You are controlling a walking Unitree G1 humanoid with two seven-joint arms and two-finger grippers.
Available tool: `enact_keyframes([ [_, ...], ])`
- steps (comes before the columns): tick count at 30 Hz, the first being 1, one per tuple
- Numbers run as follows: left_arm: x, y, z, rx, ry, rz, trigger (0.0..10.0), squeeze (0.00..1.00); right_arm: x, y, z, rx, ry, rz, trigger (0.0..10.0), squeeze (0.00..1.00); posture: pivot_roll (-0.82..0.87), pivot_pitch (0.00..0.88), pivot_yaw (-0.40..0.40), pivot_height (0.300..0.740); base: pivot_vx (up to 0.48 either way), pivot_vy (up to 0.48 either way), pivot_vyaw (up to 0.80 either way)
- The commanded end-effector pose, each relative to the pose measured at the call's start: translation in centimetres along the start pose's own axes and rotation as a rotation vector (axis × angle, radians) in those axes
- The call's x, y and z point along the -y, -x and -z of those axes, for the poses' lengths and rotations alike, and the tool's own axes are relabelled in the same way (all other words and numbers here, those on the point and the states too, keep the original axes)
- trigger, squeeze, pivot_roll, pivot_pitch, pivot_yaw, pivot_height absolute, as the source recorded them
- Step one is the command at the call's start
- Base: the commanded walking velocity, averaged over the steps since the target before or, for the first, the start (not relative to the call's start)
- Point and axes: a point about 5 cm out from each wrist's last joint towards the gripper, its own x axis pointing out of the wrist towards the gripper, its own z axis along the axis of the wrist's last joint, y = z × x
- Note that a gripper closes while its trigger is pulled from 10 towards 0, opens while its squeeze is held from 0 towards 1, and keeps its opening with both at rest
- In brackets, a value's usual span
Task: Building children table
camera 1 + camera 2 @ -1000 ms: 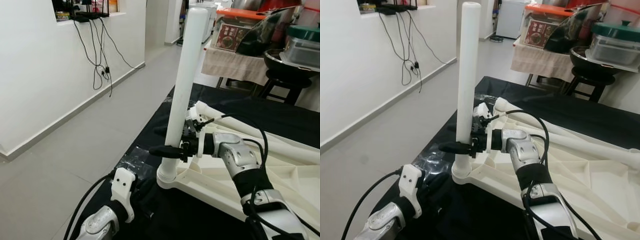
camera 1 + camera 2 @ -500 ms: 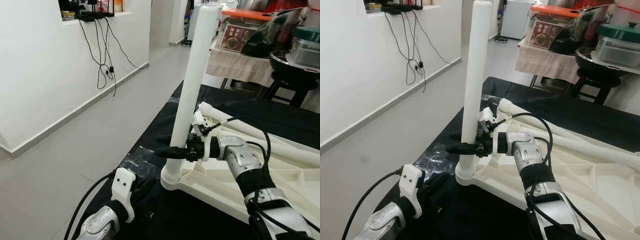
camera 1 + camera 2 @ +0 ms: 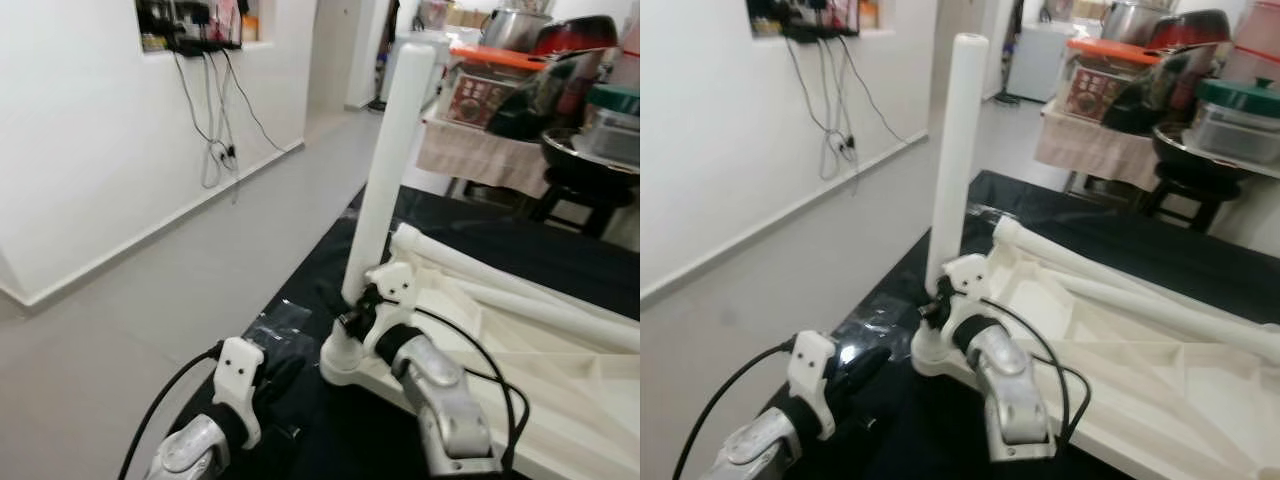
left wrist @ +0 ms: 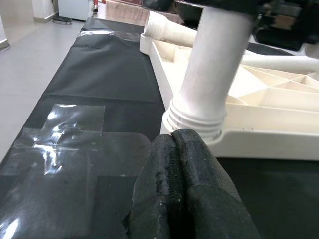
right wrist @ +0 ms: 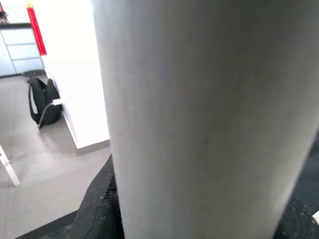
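Observation:
A white table leg [image 3: 390,170] stands upright in the corner socket of the upside-down white table top [image 3: 560,380]. My right gripper [image 3: 352,312] is at the leg's lower end, just above the threaded collar. In the right wrist view the leg [image 5: 199,99] sits between the black fingers [image 5: 97,209], which are shut on it. My left gripper [image 3: 275,372] lies low on the black mat in front of the socket. Its fingers [image 4: 189,164] are pressed together, their tips just short of the threaded collar [image 4: 194,122].
Two more white legs [image 3: 500,275] lie across the table top. The black mat [image 4: 104,74] carries a patch of clear tape [image 4: 65,134]. A white wall with hanging cables [image 3: 215,150] stands left. Behind are a cluttered table [image 3: 480,150] and a stool with pots.
My right arm has swung round: it now reaches the leg from the near side instead of from the right, gripper still low on the leg. The camera has shifted. The left arm stays put.

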Motion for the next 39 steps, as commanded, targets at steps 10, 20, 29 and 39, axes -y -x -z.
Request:
enact_keyframes([
  [10, 0.1, -0.2, 0.7, -0.022, 0.011, 0.005, 10.0, 0.00, -0.2, 1.1, 1.9, -0.120, -0.030, -0.052, 10.0, 1.00, 0.03, 0.000, -0.105, 0.740, 0.000, 0.000, 0.00],
  [20, 0.4, -0.6, 1.2, -0.029, 0.019, 0.012, 10.0, 0.00, 3.2, -1.2, -1.9, -0.033, 0.032, -0.645, 10.0, 0.00, 0.05, 0.000, -0.113, 0.740, 0.000, 0.000, 0.00],
  [29, 0.3, -0.4, 1.3, -0.029, 0.019, 0.008, 10.0, 0.00, 3.9, -2.3, -1.5, -0.095, -0.037, -0.754, 0.0, 0.00, 0.08, 0.000, -0.119, 0.740, 0.000, 0.000, 0.00],
  [39, -0.1, 0.4, 1.6, -0.044, 0.010, 0.001, 10.0, 0.00, 3.7, -2.3, -0.9, -0.033, -0.101, -0.833, 0.0, 0.00, 0.08, 0.000, -0.099, 0.740, 0.000, 0.000, 0.00],
])
